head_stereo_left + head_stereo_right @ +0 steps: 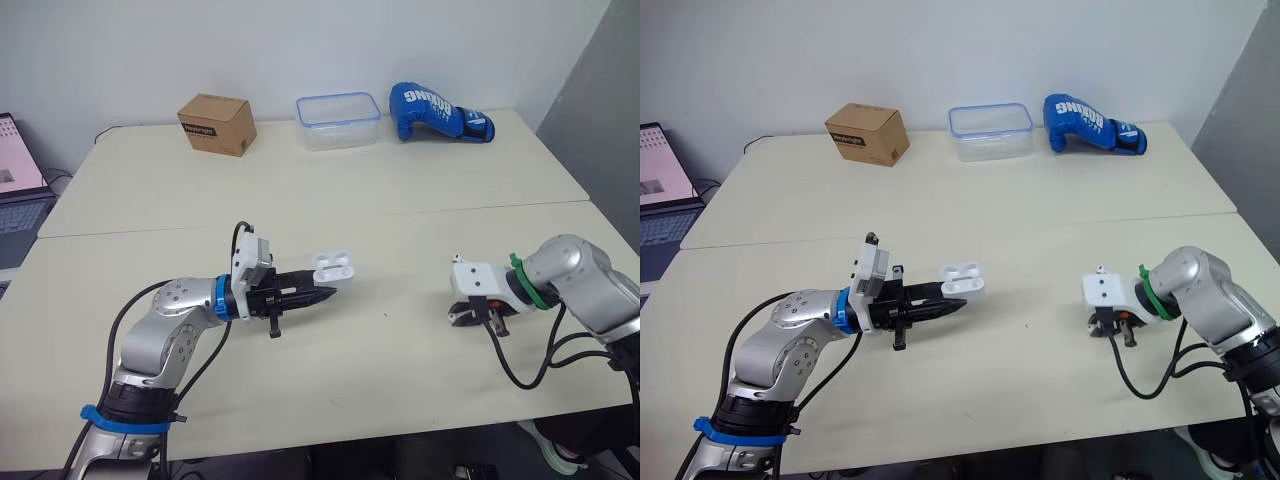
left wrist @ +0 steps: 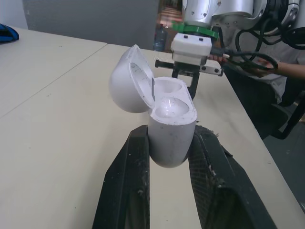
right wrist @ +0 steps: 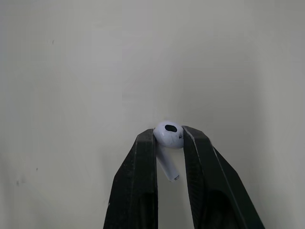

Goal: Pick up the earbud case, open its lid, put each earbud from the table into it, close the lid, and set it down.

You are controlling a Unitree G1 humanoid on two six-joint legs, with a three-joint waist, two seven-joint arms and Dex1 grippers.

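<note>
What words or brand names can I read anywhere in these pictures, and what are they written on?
"BOXING": white letters on the blue boxing glove.
Cardboard box: a dark printed label, too small to read.
Laptop screen: too blurred to read.
Earbud case and earbud: no writing seen.

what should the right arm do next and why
Probably open the right jaws and grip the earbud again before carrying it toward the earbud case. They are shut on the earbud down by the table, while the left jaws hold the case with its lid open, ready to receive it.
</note>
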